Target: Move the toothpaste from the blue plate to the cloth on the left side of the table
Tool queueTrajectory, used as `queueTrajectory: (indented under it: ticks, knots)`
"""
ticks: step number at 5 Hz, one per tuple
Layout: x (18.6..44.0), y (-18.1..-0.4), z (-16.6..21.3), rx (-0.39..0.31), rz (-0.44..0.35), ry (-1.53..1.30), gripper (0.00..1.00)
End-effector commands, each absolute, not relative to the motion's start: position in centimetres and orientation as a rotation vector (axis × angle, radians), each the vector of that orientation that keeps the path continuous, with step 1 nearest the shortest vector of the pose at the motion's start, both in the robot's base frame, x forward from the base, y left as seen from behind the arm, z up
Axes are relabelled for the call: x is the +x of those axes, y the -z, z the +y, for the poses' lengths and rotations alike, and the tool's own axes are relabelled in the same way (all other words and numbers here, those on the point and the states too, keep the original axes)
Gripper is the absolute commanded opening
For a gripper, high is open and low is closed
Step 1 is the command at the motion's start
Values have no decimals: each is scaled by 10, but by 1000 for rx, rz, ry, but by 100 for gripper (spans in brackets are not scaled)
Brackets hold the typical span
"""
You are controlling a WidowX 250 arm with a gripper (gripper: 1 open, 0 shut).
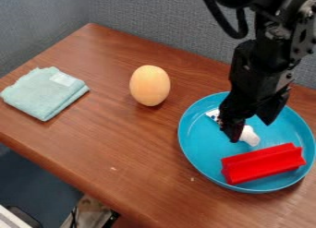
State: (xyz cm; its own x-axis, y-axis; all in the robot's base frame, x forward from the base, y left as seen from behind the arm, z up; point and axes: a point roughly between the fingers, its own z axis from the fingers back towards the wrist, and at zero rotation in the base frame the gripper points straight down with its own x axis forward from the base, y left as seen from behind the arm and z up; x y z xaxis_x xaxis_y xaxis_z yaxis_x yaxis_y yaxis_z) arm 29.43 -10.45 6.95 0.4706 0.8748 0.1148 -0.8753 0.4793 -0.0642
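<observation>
The toothpaste (250, 134), a small white tube, lies inside the blue plate (193, 145) at the right of the table (111, 144). My gripper (245, 126) is down over the tube, open, with one finger on each side of it and turned at an angle. The black fingers hide most of the tube; only its white ends show. I cannot tell whether the fingers touch it. The cloth (43, 91), light teal and folded, lies far off at the table's left side.
A red rectangular block (263, 163) rests in the plate's near right part, close to my gripper. An orange egg-shaped object (150, 85) stands on the table between plate and cloth. The table's front edge runs diagonally below.
</observation>
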Motion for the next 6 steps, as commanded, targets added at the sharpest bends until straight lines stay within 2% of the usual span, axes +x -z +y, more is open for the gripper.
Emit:
queueTrajectory:
  ticks: [1,6]
  knots:
    - [296,-81,-109,-14,-183,-1052,100]
    - [294,-99,-109,-42,-216,-1067,100]
